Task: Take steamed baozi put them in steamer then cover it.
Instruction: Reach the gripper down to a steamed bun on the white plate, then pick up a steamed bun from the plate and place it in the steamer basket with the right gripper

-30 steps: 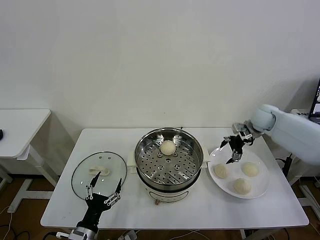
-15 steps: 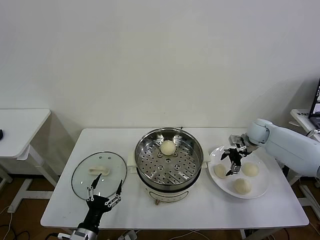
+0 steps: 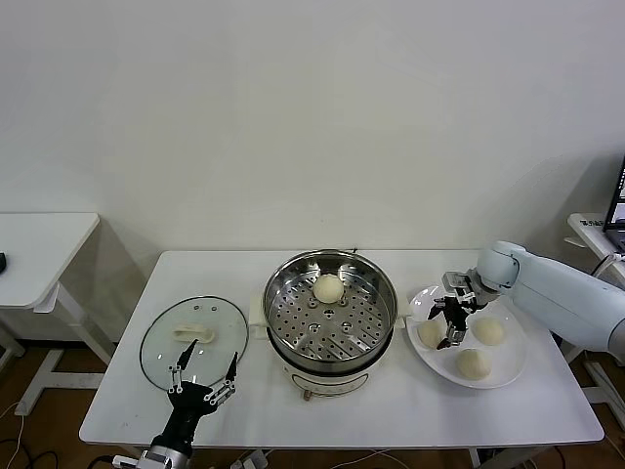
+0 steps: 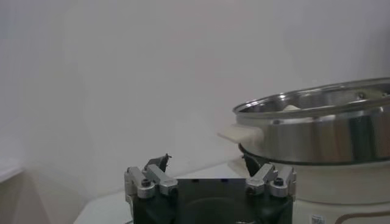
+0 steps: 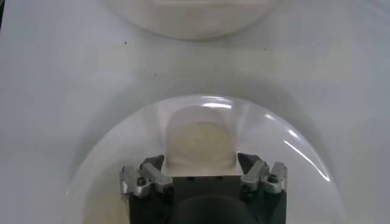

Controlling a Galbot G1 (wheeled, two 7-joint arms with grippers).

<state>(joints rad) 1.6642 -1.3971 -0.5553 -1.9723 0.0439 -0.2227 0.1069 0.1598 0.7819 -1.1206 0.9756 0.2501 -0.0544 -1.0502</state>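
The steel steamer (image 3: 330, 315) stands mid-table with one cream-white baozi (image 3: 328, 287) on its perforated tray. Three more baozi lie on the white plate (image 3: 508, 367) at the right. My right gripper (image 3: 446, 319) is open and sits low over the left baozi (image 3: 430, 333) on the plate. In the right wrist view that baozi (image 5: 200, 139) lies between the open fingers (image 5: 152, 163). My left gripper (image 3: 202, 374) is open at the table's front left, next to the glass lid (image 3: 192, 341). The steamer's rim (image 4: 317, 106) shows in the left wrist view.
The glass lid with a white knob lies flat at the table's front left. A second white table (image 3: 39, 254) stands at the far left. The table's front edge runs just below the steamer and plate.
My right gripper has moved down and to the left, from above the plate's back edge to the left baozi. The left arm has barely moved.
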